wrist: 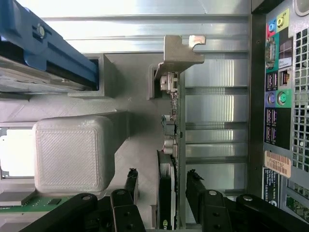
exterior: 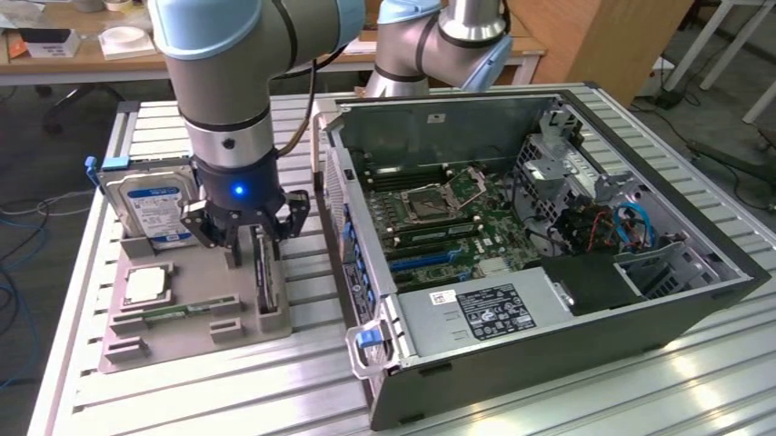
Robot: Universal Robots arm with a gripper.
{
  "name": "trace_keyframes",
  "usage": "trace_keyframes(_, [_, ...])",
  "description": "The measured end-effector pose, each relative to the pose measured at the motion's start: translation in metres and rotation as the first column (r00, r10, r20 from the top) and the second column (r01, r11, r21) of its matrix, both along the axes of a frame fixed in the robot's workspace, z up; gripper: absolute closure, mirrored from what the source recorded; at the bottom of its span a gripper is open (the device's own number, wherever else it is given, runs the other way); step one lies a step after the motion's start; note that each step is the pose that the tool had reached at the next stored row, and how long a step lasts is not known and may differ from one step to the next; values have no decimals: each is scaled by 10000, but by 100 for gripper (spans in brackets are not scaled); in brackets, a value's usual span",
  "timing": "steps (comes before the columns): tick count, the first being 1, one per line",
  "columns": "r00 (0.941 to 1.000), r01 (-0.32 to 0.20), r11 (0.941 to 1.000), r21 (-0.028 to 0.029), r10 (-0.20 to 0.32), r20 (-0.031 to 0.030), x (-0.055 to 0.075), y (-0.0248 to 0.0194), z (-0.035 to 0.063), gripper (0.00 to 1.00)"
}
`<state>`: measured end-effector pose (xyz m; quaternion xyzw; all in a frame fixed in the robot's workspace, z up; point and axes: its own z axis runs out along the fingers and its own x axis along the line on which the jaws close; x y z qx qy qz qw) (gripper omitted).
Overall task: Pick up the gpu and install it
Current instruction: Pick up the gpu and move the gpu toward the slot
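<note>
Pincer [exterior: 253,234] wide open, one finger on each side of the gpu [exterior: 263,277], which stands on its long edge in a slot along the edge of the grey holder [exterior: 170,338] nearest the computer case [exterior: 510,363]. No contact that I can see, and in the wrist view the fingertips [wrist: 131,180] leave uneven gaps. Watch the squeeze: if one pad lands first, the card could tip in its slot or get pinched on board parts instead of a flat face. Its silver bracket [wrist: 181,53] sits tucked against a holder post, so a crooked lift might snag there. But the case wall is a strip of bare table away, leaving ample room for the outer finger.
</note>
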<state>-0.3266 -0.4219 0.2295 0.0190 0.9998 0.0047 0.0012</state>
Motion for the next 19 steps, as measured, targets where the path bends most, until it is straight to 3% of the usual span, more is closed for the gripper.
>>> trace_keyframes(10, [10000,0,10000,0,0,0,0,3,-19,47])
trace_keyframes(13, [10000,0,10000,0,0,0,0,3,-19,49])
trace_keyframes(14, [10000,0,10000,0,0,0,0,3,-19,56])
trace_keyframes(19, [10000,0,10000,0,0,0,0,3,-19,56])
